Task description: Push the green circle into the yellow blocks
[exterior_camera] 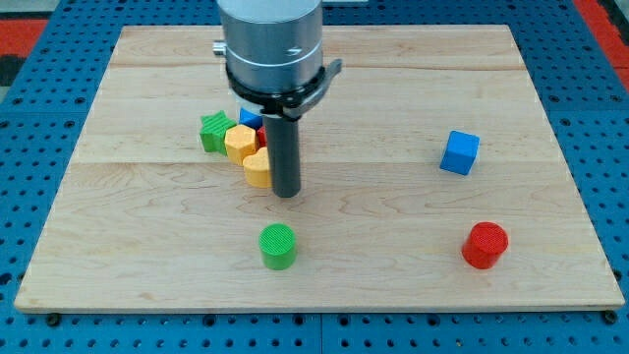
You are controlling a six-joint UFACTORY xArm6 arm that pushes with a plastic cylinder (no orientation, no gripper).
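Observation:
The green circle (277, 246) stands on the wooden board (393, 256) below the middle. Two yellow blocks sit in a cluster up and left of it: a yellow hexagon-like block (239, 143) and a yellow heart-like block (257, 168) below it. My tip (285, 194) rests on the board just right of the lower yellow block, touching or nearly touching it, and a short way above the green circle. The rod hides part of the cluster.
A green star-shaped block (213, 131) lies at the cluster's left. A small blue block (251, 117) and a sliver of red (261, 134) show behind the yellow ones. A blue cube (459, 152) sits at the right, a red cylinder (485, 245) at lower right.

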